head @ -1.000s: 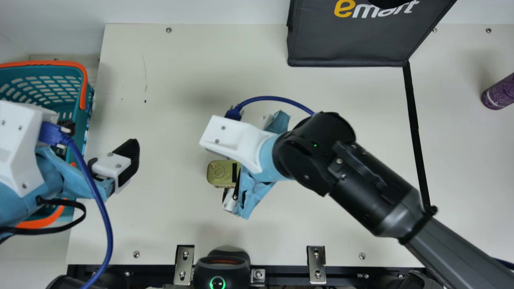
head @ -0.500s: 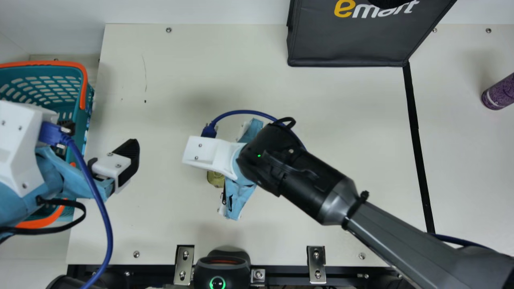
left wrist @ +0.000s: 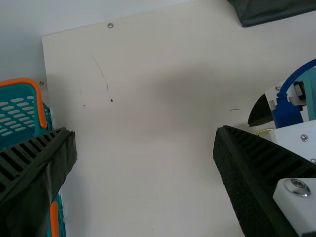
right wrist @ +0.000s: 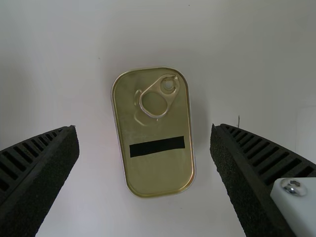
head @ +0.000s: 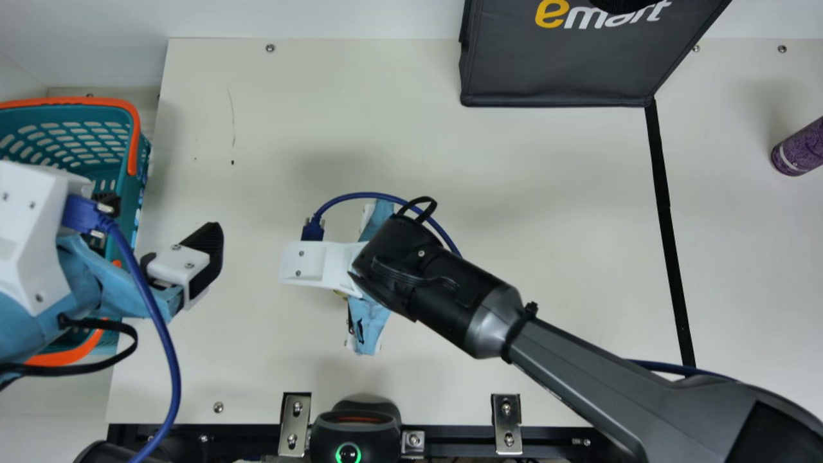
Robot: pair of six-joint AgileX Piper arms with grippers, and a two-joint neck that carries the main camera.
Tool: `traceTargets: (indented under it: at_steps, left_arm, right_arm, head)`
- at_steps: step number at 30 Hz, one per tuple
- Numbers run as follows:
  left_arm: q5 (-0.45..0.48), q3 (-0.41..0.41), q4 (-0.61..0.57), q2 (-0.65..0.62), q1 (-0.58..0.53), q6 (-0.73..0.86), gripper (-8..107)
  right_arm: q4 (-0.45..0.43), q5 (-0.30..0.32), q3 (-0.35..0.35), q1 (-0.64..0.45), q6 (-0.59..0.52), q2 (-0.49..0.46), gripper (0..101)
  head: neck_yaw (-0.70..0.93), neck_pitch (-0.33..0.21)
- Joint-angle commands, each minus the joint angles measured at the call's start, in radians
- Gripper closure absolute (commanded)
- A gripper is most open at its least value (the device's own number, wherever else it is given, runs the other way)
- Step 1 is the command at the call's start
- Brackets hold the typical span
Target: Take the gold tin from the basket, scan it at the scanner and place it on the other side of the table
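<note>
Dark bag [head: 559, 71] at far edge, black strip [head: 663, 193] running from its corner, purple cylinder [head: 798, 149] at right

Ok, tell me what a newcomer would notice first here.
Probably the right arm, slanting from the main view's lower right to just left of its centre. Next, the gold tin, mid-picture in the right wrist view, framed by the open end effector. Then the teal, orange-trimmed basket at the main view's left edge.

The tin [right wrist: 155, 173] is gold, its bar [right wrist: 157, 146] black; the basket [head: 133, 199] teal, its handle [head: 134, 151] orange; the bag [head: 559, 71] charcoal — yellow-and-white lettering [head: 551, 13]; the cylinder [head: 800, 151] mottled purple; the scanner [head: 353, 435] black — green ring [head: 348, 444].
</note>
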Motion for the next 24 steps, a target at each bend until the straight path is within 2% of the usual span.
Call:
traceTargets:
  at_steps: [1,18,24]
  left_arm:
    - [0.000,0.000,0.000,0.000,0.000,0.000,9]
    - [0.000,0.000,0.000,0.000,0.000,0.000,9]
    - [0.000,0.000,0.000,0.000,0.000,0.000,9]
  right_arm:
    - [-0.004,-0.002,-0.001,-0.001,-0.014,0.008,6]
    - [0.009,-0.016,-0.027,-0.020,-0.092,0.096,6]
    - [0.022,-0.003,-0.038,-0.029,-0.096,0.114,46]
  head:
    - [0.000,-0.029]
    - [0.000,-0.029]
    - [0.000,-0.029]
